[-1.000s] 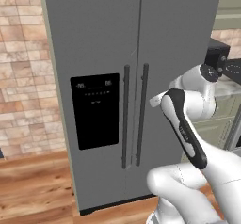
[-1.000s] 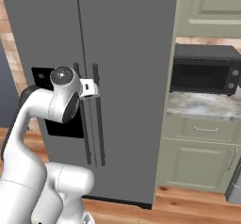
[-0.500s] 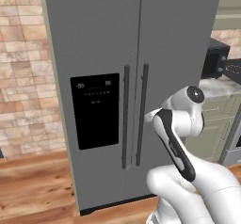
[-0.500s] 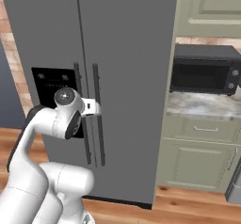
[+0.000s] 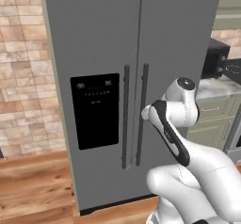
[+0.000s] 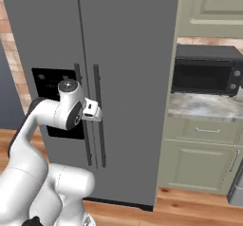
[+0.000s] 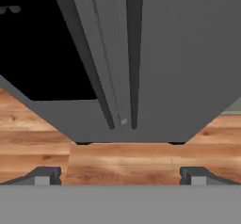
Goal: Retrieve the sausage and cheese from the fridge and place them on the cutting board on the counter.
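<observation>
left base view: the fridge (image 5: 117, 77) stands shut, both grey doors closed, its two dark vertical handles (image 5: 134, 117) side by side at the centre seam and the black dispenser panel (image 5: 95, 110) on the left door. a brick wall (image 5: 23, 68) runs to its left, wood floor (image 5: 33, 185) below. the white arm (image 5: 179, 124) is folded in front of the right door, its wrist close to the handles. a black microwave (image 5: 219, 58) sits on the marbled counter (image 5: 214, 87) at far right.

right base view: the same closed fridge (image 6: 128, 54), the arm's wrist (image 6: 90, 111) held just before the handles (image 6: 92, 116) and partly covering the dispenser panel (image 6: 52, 101). to the right, the microwave (image 6: 206, 70) rests on the counter (image 6: 204, 107) above pale green cabinets (image 6: 199, 158), with an upper cabinet (image 6: 211, 9) over it.

hand view: the tool (image 7: 117, 175) looks down the door seam, its two dark fingertips (image 7: 44, 175) spread wide apart and holding nothing. the handles (image 7: 113, 53) run up ahead of it, the dispenser panel (image 7: 42, 49) to the left, floor (image 7: 122, 162) beneath. closed doors stand between the tool and whatever is inside.
</observation>
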